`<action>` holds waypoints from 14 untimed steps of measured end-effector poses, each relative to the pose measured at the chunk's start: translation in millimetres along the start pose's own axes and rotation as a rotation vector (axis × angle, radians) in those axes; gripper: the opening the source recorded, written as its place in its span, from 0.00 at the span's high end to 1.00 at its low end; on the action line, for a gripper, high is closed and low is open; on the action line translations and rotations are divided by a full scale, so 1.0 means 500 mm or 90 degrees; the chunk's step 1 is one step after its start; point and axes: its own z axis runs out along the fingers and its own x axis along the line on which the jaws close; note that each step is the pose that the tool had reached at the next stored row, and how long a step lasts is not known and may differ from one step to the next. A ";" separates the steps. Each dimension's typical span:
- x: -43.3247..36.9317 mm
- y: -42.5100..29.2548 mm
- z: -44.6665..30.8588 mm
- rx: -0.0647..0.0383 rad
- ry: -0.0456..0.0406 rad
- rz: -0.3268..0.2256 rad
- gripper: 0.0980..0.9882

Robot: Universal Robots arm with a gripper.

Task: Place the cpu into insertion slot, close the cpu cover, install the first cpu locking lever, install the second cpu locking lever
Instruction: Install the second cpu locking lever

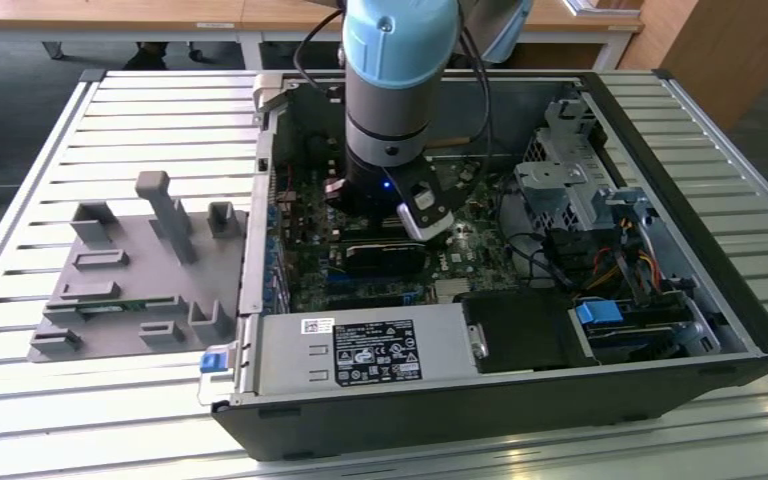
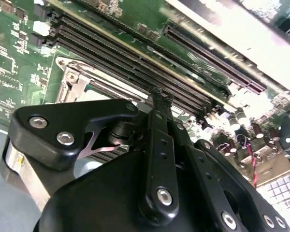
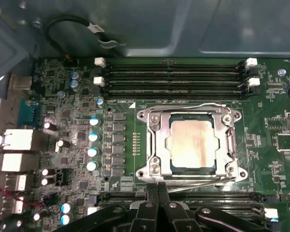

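In the first wrist view the cpu (image 3: 193, 145) lies flat in the insertion slot, silver top up, and a thin dark edge of the slot shows around it. The cpu cover (image 3: 159, 145) is folded down over the chip's edges. One wire locking lever (image 3: 183, 107) runs along the side by the memory slots. The other lever (image 3: 203, 181) runs along the side nearest my gripper (image 3: 157, 187). My fingertips stand shut together just at that lever's bend. In the second wrist view the gripper (image 2: 157, 93) hangs over the socket's metal frame (image 2: 79, 82). The exterior view has the gripper (image 1: 408, 215) low inside the computer case.
Long black memory slots (image 3: 174, 77) lie beyond the socket, and more slots (image 3: 217, 198) sit close beside my fingers. Capacitors (image 3: 93, 137) stand to one side. The case holds a power supply (image 1: 357, 350) and drive cage (image 1: 571, 190). A grey fixture (image 1: 131, 270) rests on the slatted table.
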 end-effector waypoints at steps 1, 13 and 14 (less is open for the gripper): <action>0.002 -0.002 0.000 -0.003 0.0000 0.000 0.97; 0.018 -0.007 0.013 -0.023 -0.0005 -0.001 0.97; 0.020 -0.007 0.013 -0.023 -0.0005 -0.001 0.97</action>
